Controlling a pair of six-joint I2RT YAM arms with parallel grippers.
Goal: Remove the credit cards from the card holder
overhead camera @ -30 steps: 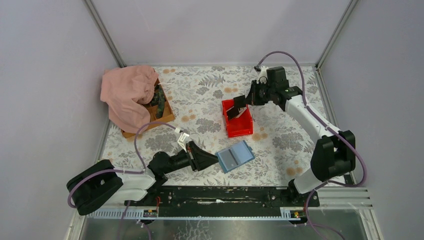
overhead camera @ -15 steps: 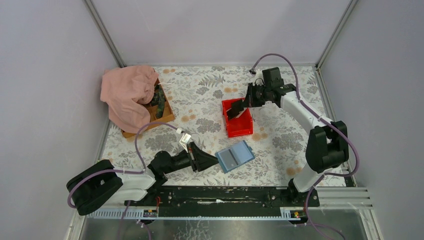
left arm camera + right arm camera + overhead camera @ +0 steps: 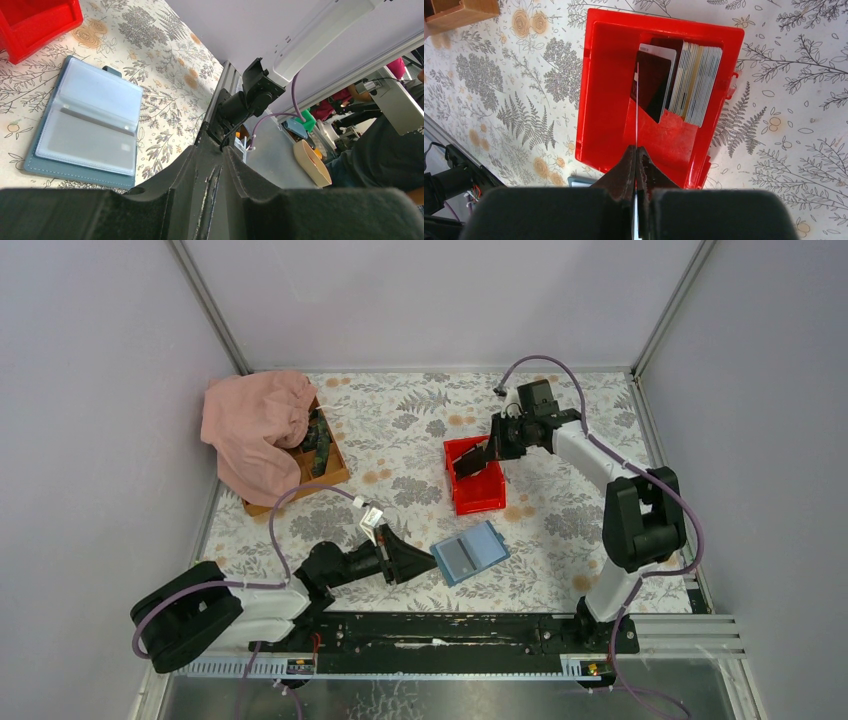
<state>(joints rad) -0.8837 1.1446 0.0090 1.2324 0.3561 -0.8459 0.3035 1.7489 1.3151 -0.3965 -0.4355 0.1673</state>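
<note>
Robot lab cell, grey panel walls (image 3: 90,390), aluminium frame posts (image 3: 205,300)

Left arm lies low, left end effector (image 3: 431,560) pointing right; right arm extended, right end effector (image 3: 636,149) pinching a credit card (image 3: 636,100).

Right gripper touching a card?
Touching. Right wrist view: the right gripper is shut on a card, seen edge-on over the red bin.
</note>
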